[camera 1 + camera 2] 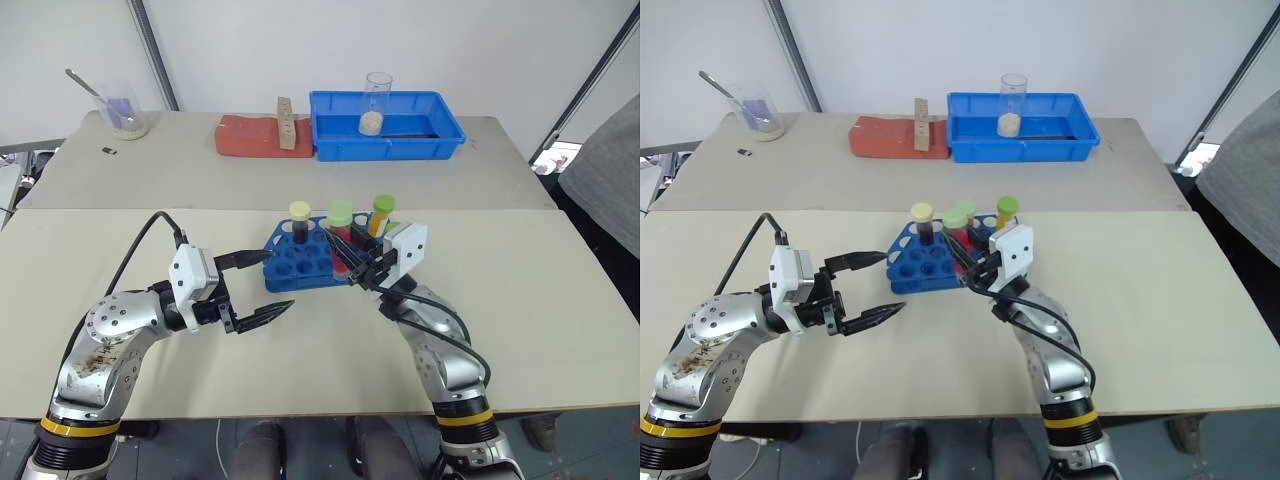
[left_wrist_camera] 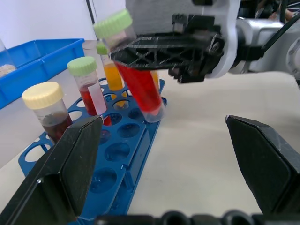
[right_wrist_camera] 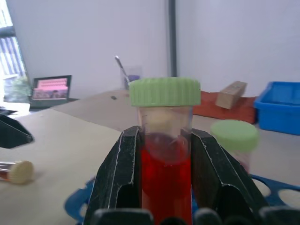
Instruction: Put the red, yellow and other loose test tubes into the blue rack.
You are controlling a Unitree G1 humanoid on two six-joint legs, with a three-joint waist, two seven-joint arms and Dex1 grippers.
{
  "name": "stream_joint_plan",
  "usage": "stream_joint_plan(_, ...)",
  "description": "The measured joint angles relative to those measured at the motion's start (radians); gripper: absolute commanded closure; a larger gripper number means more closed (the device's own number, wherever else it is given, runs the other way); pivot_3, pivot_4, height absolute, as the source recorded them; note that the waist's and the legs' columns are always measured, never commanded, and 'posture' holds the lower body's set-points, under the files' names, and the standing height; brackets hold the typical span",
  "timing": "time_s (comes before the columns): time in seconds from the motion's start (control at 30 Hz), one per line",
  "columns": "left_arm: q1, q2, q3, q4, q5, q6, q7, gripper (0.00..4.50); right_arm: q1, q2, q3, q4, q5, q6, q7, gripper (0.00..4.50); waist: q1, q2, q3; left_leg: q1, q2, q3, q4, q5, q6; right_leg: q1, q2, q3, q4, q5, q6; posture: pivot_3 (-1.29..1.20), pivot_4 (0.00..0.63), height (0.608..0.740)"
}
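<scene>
This is looking like a lab: test tubes (image 1: 300, 222) are standing in a blue rack (image 1: 300, 263), and glass beakers (image 1: 376, 103) are sitting on the table (image 1: 560, 300).

Beige table (image 1: 560, 300), blue rack (image 1: 300, 262) at its middle, blue tray (image 1: 330, 135) far behind the rack, red block (image 1: 250, 137) just beside the tray, beaker (image 1: 122, 110) far behind-left of the rack.

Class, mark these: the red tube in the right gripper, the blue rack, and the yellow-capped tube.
red tube (image 3: 165, 187), right wrist view, red liquid.
blue rack (image 1: 290, 268), left eye view, holed top.
yellow-capped tube (image 2: 43, 95), left wrist view, cap.
</scene>
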Motion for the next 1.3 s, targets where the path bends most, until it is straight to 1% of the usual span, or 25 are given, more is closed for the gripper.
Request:
stream_joint_plan(0.17,-0.001,0.0,-0.003,-0.018,-0.021,0.02,-0.001,0.0,-0.026,0.027,-0.01,0.081,-0.024,-0.083,-0.041,3.47,-0.002,0.0,0.0,0.0,0.0,0.0,0.0,0.0,0.0,0.0,0.0,0.0,0.0,0.0,0.0,0.0,0.15,0.74)
stream_joint_plan(0.33,0.0,0.0,-0.005,-0.026,-0.029,0.023,-0.002,0.0,-0.035,0.05,-0.013,0.102,-0.026,-0.103,-0.065,3.47,-0.002,0.0,0.0,0.0,0.0,0.0,0.0,0.0,0.0,0.0,0.0,0.0,0.0,0.0,-0.001,0.0,0.15,0.74)
stream_joint_plan(0.5,-0.001,0.0,-0.009,-0.027,-0.029,0.04,-0.002,0.0,-0.037,0.051,-0.015,0.125,-0.032,-0.126,-0.078,3.48,-0.002,0.0,0.0,0.001,0.0,0.0,0.0,0.0,0.0,0.0,0.0,0.0,0.0,0.0,-0.001,0.0,0.15,0.74)
stream_joint_plan(0.83,-0.003,0.0,-0.012,-0.028,-0.029,0.043,-0.003,0.0,-0.048,0.067,-0.007,0.222,-0.093,-0.265,-0.128,3.48,-0.002,0.0,0.0,0.002,0.0,0.0,0.0,0.0,0.0,0.001,0.0,0.0,0.001,0.0,-0.001,0.0,0.15,0.74)
stream_joint_plan(0.97,-0.005,0.0,-0.013,-0.029,-0.029,0.047,-0.003,0.0,-0.051,0.072,-0.007,0.273,-0.109,-0.275,-0.142,3.48,-0.002,0.0,0.0,0.002,0.0,0.0,0.0,0.0,0.0,0.001,0.0,0.0,0.001,0.0,-0.001,0.0,0.15,0.74)
stream_joint_plan(1.27,-0.017,-0.001,-0.013,-0.045,-0.03,0.063,0.009,0.0,-0.043,0.082,-0.005,0.296,-0.122,-0.325,-0.161,3.48,-0.001,0.0,0.0,0.002,0.0,0.0,0.0,0.0,0.0,0.001,0.0,0.0,0.001,0.0,-0.001,0.0,0.15,0.74)
stream_joint_plan(1.3,-0.018,-0.002,-0.013,-0.046,-0.03,0.065,0.015,0.0,-0.034,0.081,-0.004,0.295,-0.122,-0.33,-0.157,2.98,-0.001,0.0,0.0,0.002,0.0,0.0,0.0,0.0,0.0,0.001,0.0,0.0,0.001,0.0,-0.001,0.0,0.15,0.74)
